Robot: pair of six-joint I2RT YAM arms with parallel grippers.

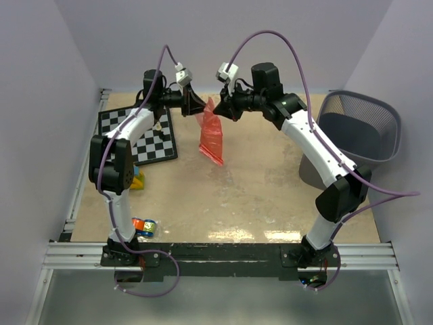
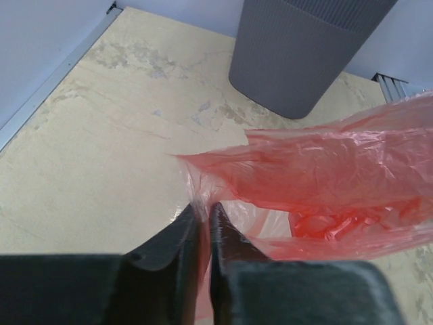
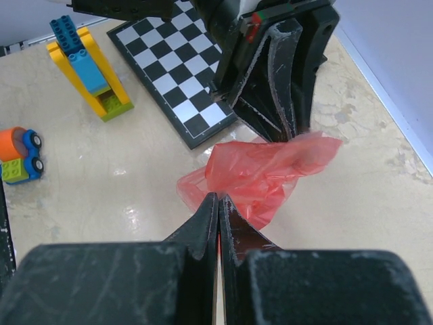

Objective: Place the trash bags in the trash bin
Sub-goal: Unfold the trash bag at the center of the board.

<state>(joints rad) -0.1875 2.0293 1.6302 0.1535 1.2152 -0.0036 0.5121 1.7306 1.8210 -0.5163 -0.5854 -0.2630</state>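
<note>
Left of the trash bin, left claw and right claw pinch the trash bag.

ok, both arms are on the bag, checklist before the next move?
1. Left pincer shut on trash bag: ok.
2. Right pincer shut on trash bag: ok.
3. Trash bag's lower end clear of table: cannot tell.
4. Trash bin upright, mouth up: ok.
5. Trash bag above trash bin: not ok, the bin stands apart to the right.
</note>
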